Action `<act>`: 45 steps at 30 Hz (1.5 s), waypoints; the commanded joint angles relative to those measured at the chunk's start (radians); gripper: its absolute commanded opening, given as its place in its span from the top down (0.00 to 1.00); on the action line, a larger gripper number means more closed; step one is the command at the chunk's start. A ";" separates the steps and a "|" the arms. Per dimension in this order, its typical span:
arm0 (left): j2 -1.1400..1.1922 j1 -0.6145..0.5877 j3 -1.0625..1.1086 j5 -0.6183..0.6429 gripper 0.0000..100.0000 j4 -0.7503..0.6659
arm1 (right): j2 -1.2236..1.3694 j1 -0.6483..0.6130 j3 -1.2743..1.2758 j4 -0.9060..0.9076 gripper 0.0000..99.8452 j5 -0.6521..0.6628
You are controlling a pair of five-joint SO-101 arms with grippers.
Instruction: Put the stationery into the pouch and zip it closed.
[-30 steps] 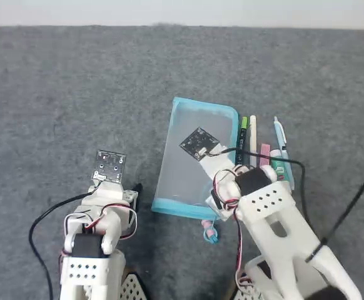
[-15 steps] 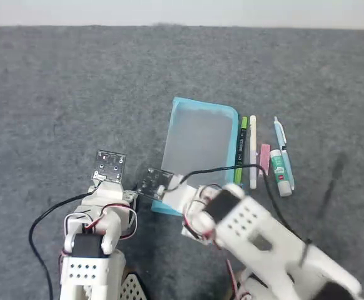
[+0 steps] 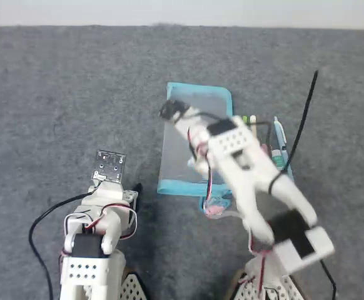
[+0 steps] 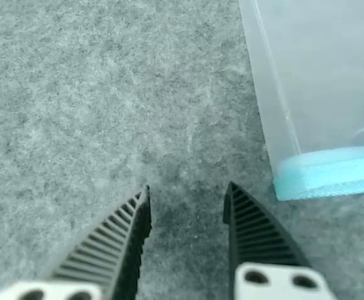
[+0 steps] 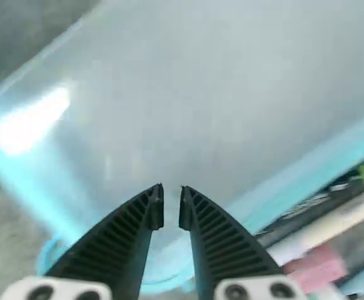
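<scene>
Over the pouch [image 3: 176, 159] — swung inward from near corner — the right gripper [image 5: 171, 203] hangs nearly closed.

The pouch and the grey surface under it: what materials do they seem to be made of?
The pouch looks like frosted, translucent soft plastic, smooth with a bright glare, edged in a turquoise trim that may be fabric or foam. The grey surface looks like felt or short-pile carpet: matte, with a mottled, fibrous texture.
</scene>
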 commanded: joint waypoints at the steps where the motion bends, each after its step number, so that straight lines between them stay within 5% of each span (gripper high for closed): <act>1: -0.021 -0.006 -0.012 0.009 0.82 0.008 | 0.031 0.039 -0.173 0.035 0.93 0.017; 8: -0.021 -0.006 -0.012 0.009 0.82 0.006 | -0.128 -0.059 -0.160 0.231 0.93 0.008; 15: -0.021 -0.006 -0.012 0.009 0.82 0.006 | -0.549 -0.269 0.272 0.151 0.93 -0.023; 19: -0.021 -0.006 -0.012 0.009 0.82 0.006 | -0.570 -0.295 0.410 0.125 0.93 -0.026; 26: -0.021 -0.006 -0.012 0.009 0.82 0.005 | -0.381 -0.262 0.456 -0.038 0.93 -0.028; 31: -0.021 -0.006 -0.012 0.009 0.82 0.005 | -0.199 -0.108 0.382 -0.150 0.93 -0.018; 45: -0.021 -0.006 -0.012 0.009 0.82 0.005 | -0.007 0.002 -0.060 -0.051 0.93 0.006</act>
